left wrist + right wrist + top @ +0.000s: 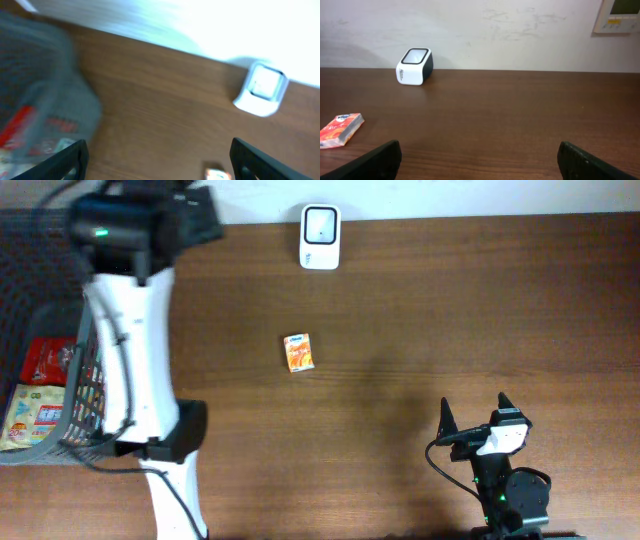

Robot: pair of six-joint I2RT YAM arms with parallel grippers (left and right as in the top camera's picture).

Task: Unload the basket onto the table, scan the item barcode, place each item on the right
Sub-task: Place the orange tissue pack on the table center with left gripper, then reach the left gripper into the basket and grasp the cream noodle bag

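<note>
Left gripper (159,145): I see it wide open with nothing between the fingers, up near the far left corner of the table (450,310), beside the basket (55,448).
Left wrist view: blurred, so I read only rough shapes there.
Right gripper (474,404): jaws spread fully, empty, at the near right of the table and facing the wall.
Item (298,352): a small orange packet lying flat on the bare wood near the middle, touched by neither of my 2 grippers.
Scanner (320,237): white with a dark window, at the far edge, well apart from the item and straight beyond it.
Basket contents: a red packet (45,360) and 1 lighter packet (30,415) lie inside.
Barcode: I cannot make it out on the item.
</note>
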